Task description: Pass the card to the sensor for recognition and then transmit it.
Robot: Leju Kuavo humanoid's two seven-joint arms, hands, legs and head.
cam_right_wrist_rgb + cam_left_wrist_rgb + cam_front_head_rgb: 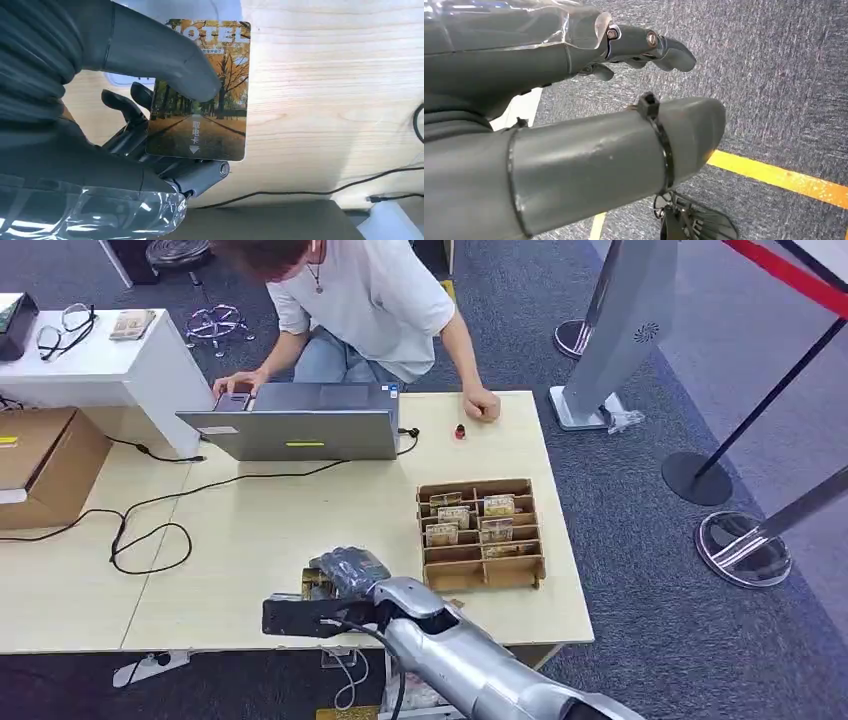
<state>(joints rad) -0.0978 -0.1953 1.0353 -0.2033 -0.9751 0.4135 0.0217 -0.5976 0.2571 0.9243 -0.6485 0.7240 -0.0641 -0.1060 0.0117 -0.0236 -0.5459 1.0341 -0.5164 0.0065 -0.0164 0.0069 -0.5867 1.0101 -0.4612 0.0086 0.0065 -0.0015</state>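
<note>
Pinching the card [200, 95] between thumb and fingers [130, 105] of the right hand [345, 575], low over the counter's [300, 520] near edge. Hanging idle beside the carpet, left hand [574, 75] loosely spread. Sensor pass and handover apparently remaining.

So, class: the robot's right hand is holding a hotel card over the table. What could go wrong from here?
1. The right hand holds the card mainly under its thumb, so it might slip out.
2. A black cable loops across the table nearby; a sweeping arm could snag it.
3. The card tray stands close by and could get knocked.
</note>
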